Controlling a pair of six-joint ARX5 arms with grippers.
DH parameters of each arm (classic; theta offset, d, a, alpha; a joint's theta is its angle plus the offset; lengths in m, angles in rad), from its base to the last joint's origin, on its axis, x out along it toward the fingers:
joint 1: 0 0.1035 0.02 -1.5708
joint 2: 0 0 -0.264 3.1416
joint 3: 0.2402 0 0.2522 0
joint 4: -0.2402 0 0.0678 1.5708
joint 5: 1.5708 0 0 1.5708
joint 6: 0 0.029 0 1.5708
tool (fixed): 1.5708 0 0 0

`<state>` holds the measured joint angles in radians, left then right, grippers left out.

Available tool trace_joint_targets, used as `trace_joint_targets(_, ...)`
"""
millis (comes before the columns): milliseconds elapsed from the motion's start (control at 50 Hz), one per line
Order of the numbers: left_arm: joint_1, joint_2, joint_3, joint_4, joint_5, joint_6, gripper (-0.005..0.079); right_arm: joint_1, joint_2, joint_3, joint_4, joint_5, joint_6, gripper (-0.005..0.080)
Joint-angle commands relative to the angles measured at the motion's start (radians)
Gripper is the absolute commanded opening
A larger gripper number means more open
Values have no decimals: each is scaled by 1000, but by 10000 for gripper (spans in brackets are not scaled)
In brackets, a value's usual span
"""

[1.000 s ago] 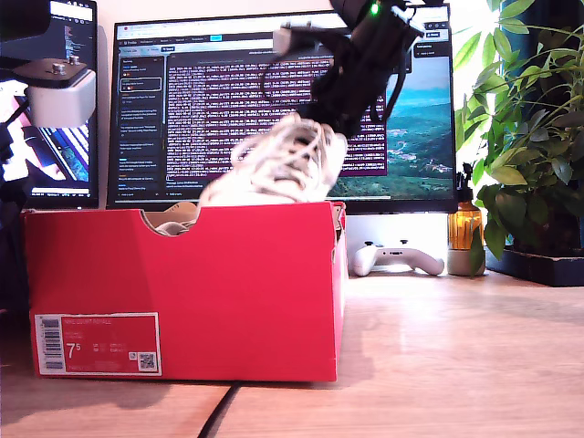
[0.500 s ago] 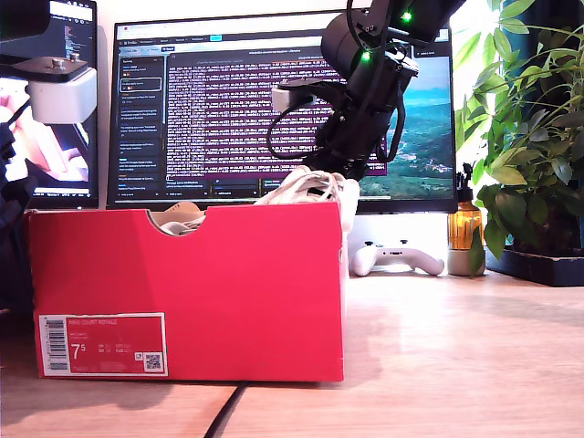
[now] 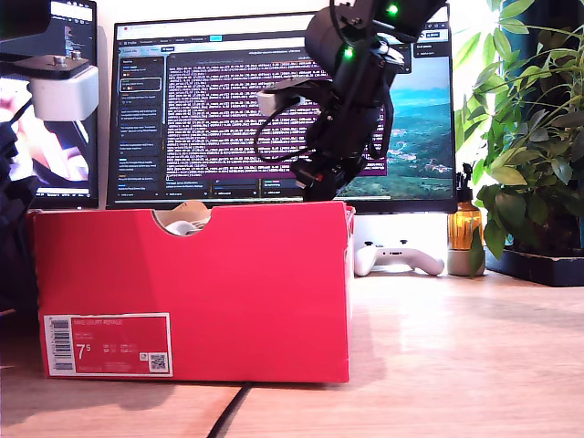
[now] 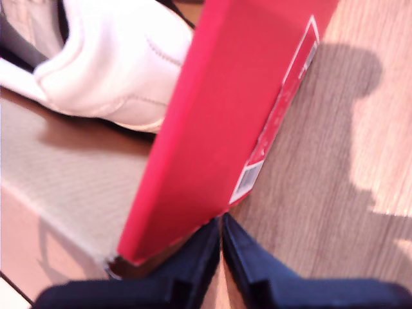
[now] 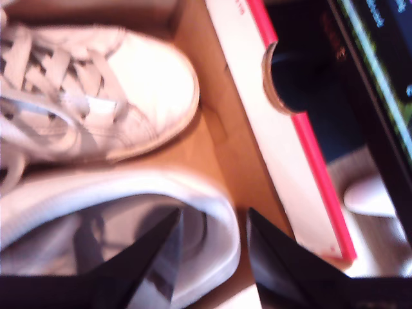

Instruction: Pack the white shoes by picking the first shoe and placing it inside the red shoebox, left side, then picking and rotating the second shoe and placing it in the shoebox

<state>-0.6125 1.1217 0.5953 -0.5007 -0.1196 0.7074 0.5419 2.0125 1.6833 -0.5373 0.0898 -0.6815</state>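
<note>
The red shoebox (image 3: 201, 283) stands on the wooden table toward the exterior view's left, its barcode label (image 3: 108, 344) facing the camera. Through the notch a bit of a white shoe (image 3: 187, 219) shows. My second gripper (image 5: 214, 257) is down inside the box, one finger in the opening of a white shoe (image 5: 129, 187) and the other outside its heel, shut on the heel rim. The other white shoe (image 5: 141, 90) lies beside it, toe toward the notched wall (image 5: 257, 96). My first gripper (image 4: 221, 251) is shut and empty above the box's labelled wall (image 4: 212, 116), with a shoe (image 4: 109, 64) inside.
A wide monitor (image 3: 228, 109) stands behind the box and a second screen (image 3: 68, 137) at the exterior view's left. A white game controller (image 3: 397, 258), an amber bottle (image 3: 464, 228) and a leafy plant (image 3: 529, 137) sit at the exterior view's right. A black cable (image 3: 224, 411) runs under the box.
My second arm came down with the shoe, which sank from above the rim to out of sight inside the box. The box slid slightly toward the exterior view's right.
</note>
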Motion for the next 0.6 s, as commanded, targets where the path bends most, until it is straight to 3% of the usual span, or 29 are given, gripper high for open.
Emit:
trace_joint_targets(0,-1,6,7,0,12,0,-19,25,-15,43,-27,10,16,170)
trace_joint_targets(60,-1,6,8,1,12,0,-19,36,-19,70,-71,26,34,-21)
trace_joint_targets(320,-1,6,8,0,-3,0,-19,53,-35,218,-282,28,291,-12)
trace_joint_targets(580,-11,-67,10,-79,-38,-76,-19,14,-39,282,-418,23,409,-13)
